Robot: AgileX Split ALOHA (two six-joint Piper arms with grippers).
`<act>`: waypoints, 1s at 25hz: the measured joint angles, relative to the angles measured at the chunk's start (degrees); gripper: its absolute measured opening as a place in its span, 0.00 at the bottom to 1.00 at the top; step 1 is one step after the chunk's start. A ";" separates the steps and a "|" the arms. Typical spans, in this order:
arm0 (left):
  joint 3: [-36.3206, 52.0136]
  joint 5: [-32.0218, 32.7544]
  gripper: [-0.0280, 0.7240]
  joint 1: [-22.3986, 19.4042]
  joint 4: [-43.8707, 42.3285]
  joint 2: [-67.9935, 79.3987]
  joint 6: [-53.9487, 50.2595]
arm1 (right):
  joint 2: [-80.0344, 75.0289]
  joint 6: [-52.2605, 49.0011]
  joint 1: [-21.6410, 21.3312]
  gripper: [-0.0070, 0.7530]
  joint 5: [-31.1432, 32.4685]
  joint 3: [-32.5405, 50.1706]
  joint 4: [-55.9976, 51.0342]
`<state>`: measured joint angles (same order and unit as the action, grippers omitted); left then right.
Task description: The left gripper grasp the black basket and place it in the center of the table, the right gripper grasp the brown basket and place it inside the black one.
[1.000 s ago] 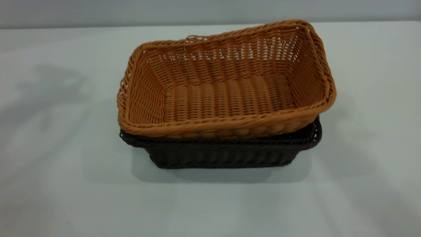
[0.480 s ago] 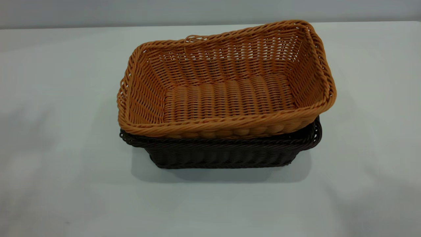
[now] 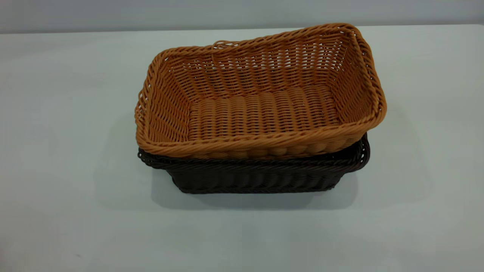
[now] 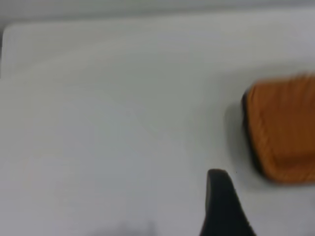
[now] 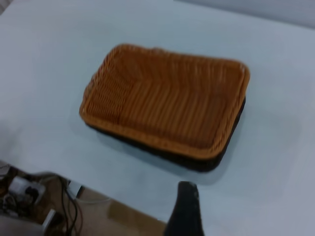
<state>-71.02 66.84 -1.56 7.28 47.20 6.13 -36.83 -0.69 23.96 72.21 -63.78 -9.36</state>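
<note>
The orange-brown rectangular wicker basket (image 3: 261, 94) sits nested in the dark wicker basket (image 3: 257, 177), well ahead of both grippers' fingers; finger state cannot be told. Task looks finished; only parking remains.

Exterior view: close, angled down across the tabletop (image 3: 56, 113) toward its far edge, stacked baskets central. Left wrist view: high, farther back; brown basket (image 4: 283, 128) at 3 o'clock. Right wrist view: high, farther back; brown basket (image 5: 165, 101) central, shared by all views.
</note>
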 joint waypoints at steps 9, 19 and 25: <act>23.82 0.00 0.56 0.00 -0.46 -23.46 0.66 | 15.39 -2.09 0.00 0.76 -2.45 16.50 -0.09; 41.10 -0.30 0.56 0.00 -0.26 -38.74 1.19 | 35.98 -4.52 0.00 0.76 -3.97 28.69 7.16; 42.27 -1.05 0.56 0.00 2.27 -39.06 3.46 | 37.95 -0.93 0.00 0.76 -6.85 35.94 6.49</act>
<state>-28.75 65.78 -1.56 9.55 8.14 9.59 1.12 -1.62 23.96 65.36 -27.84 -2.87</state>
